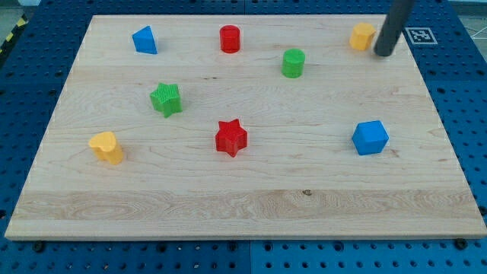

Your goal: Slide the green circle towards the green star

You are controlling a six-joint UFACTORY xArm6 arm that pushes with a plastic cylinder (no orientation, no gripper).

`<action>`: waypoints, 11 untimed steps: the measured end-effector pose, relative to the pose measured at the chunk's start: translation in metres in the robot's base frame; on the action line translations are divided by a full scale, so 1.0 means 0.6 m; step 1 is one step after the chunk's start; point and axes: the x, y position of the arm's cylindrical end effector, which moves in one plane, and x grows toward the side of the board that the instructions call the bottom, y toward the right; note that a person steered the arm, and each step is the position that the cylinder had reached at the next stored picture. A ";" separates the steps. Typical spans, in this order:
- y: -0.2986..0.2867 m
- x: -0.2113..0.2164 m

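My tip (384,53), a bare rod end effector without jaws, holds nothing, just right of yellow block (362,35); green circle (293,62) well left, green star (166,99) farther left.

No readable words, brand names or numbers appear anywhere in the view. The only sign is a square black-and-white coded marker (418,35), of the kind read by machines, lying on the blue perforated base (464,91) at about 2 o'clock from the middle of the wooden board (251,202), just beyond the board's edge. Its pattern is fully visible beside the dark rod (392,27) but cannot be decoded.
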 end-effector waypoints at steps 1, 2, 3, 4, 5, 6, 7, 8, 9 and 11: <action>-0.059 0.004; -0.093 0.011; -0.136 0.021; -0.180 0.036; -0.216 0.051; -0.243 0.059; -0.286 0.059; -0.319 0.059; -0.345 0.062; -0.382 0.088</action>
